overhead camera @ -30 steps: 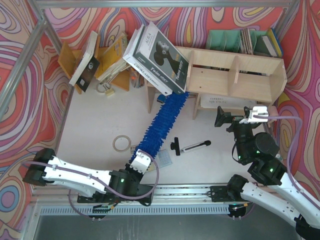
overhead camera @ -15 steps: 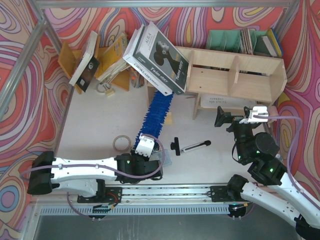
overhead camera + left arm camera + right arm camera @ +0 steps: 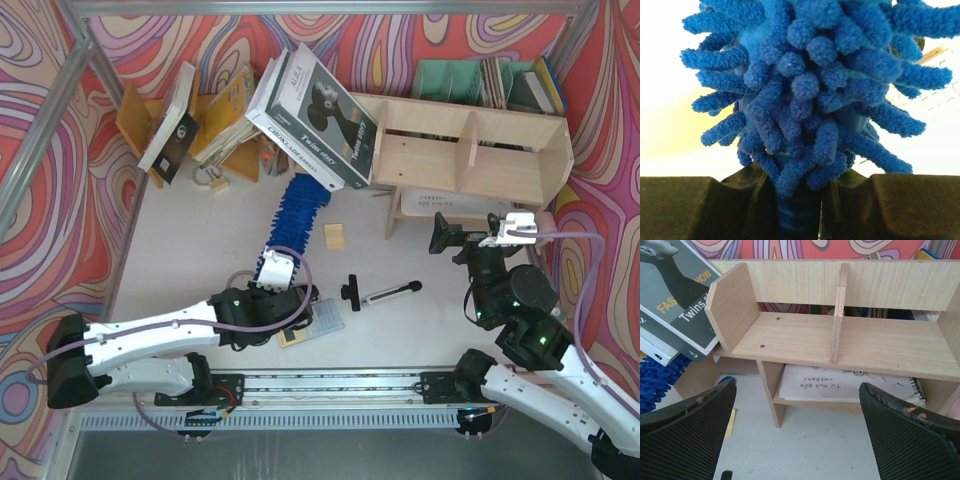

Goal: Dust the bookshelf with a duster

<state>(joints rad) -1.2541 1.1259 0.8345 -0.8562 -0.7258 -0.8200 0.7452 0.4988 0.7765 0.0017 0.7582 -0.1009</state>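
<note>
**Fig.** Top, L-wrist & R-wrist views.

**(a)** The bookshelf [image 3: 470, 150] stands far right: pale plywood, two tiers w/ upright dividers. Its lower tier holds a booklet [image 3: 840, 385].

**(b)** A large book [image 3: 315, 115] leans over the shelf's left end and hides that corner from above.

**(c)** The duster [image 3: 298, 215] runs from near-centre toward the far side. Its blue head ends at the shelf's left end, beneath the book. We cannot tell whether the fibres touch wood there.

**(d)** The left gripper [image 3: 272, 268] is clenched on the duster's thin handle, right at the base of the head. The L-wrist view shows the stem wedged between both pads [image 3: 700, 205].

**(e)** The right gripper [image 3: 797, 410] is released, jaws wide, grasping nothing. It faces the shelf front, well apart from the duster.

**(f)** A black-and-silver rod [image 3: 380, 292] and a tape ring [image 3: 241, 287] lie on the tabletop, near side.

**Step in hand (our judgement):** bring the head onto the shelf boards and sweep.

- We keep the tip low beneath the leaning book while moving right, or the book may topple.
- We keep the head flat along each board and the strokes slow.
- We watch the dividers, which can snag the fibres.
- We keep the grip firm, since the handle is slim and could twist.
</note>
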